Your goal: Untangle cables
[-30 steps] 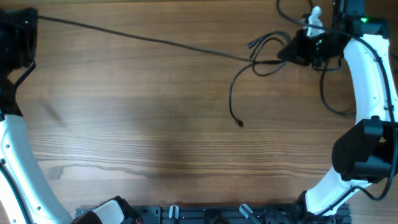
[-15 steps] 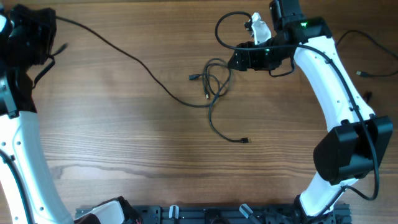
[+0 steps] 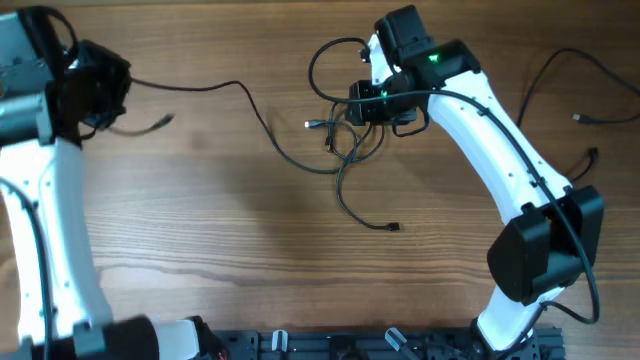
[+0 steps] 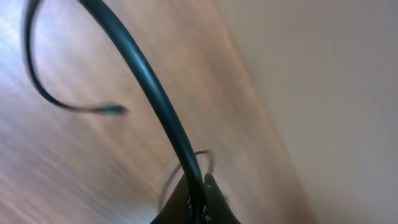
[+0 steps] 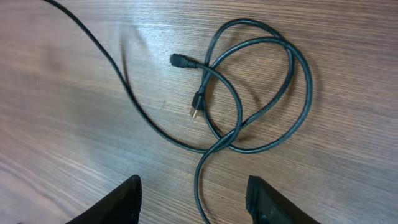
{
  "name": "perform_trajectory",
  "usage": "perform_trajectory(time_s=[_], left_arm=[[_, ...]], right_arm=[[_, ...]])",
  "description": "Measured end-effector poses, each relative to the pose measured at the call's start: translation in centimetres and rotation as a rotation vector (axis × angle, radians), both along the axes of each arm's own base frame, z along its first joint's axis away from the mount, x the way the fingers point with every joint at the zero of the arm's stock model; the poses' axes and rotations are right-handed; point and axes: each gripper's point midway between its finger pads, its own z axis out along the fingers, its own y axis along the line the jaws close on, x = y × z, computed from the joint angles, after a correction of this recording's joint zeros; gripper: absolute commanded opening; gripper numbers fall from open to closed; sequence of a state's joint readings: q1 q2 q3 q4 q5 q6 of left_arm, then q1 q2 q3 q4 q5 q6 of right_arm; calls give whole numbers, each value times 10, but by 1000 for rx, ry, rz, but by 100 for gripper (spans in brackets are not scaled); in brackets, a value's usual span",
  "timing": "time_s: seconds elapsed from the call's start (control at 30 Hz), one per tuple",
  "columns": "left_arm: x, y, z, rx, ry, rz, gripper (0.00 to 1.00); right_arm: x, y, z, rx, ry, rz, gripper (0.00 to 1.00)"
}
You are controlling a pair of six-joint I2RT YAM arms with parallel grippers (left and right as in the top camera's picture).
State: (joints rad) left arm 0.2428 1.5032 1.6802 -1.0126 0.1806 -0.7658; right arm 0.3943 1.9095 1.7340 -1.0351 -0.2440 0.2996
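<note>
The cables lie as a loose tangle of black loops (image 3: 345, 140) at the table's upper middle, shown close up in the right wrist view as overlapping loops (image 5: 249, 81) with two small plugs inside. One strand (image 3: 240, 95) runs left from the tangle to my left gripper (image 3: 105, 95). That gripper (image 4: 200, 180) is shut on this cable (image 4: 143, 68). A free plug end (image 3: 393, 226) trails toward the front. My right gripper (image 3: 372, 103) hovers just above the tangle, its jaws (image 5: 193, 186) open and empty, one strand passing on the table beneath them.
A short loose cable end (image 3: 165, 120) lies beside the left gripper. Two more thin cord ends (image 3: 580, 118) (image 3: 592, 155) lie near the right edge. The right arm (image 3: 500, 150) stretches diagonally across the right half. A black rail (image 3: 330, 345) lines the front edge.
The right gripper carried the tangle leftward, opened and let it go onto the table. The left gripper moved right, and the once-taut strand now hangs slack and curved.
</note>
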Motion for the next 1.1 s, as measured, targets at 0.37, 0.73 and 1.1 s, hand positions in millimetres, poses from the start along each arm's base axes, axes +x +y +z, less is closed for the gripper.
perform_trajectory(time_s=[0.37,0.73,1.1], left_arm=[[15,-42,-50,16,127,-282,4],[15,-89,-50,25,124,-413,4],[19,-136,-90,9,229,-528,24]], right_arm=[[3,-1,-37,-44,78,-31,56],[29,13,-121,-87,71,138,50],[14,12,-142,-95,152,185,4]])
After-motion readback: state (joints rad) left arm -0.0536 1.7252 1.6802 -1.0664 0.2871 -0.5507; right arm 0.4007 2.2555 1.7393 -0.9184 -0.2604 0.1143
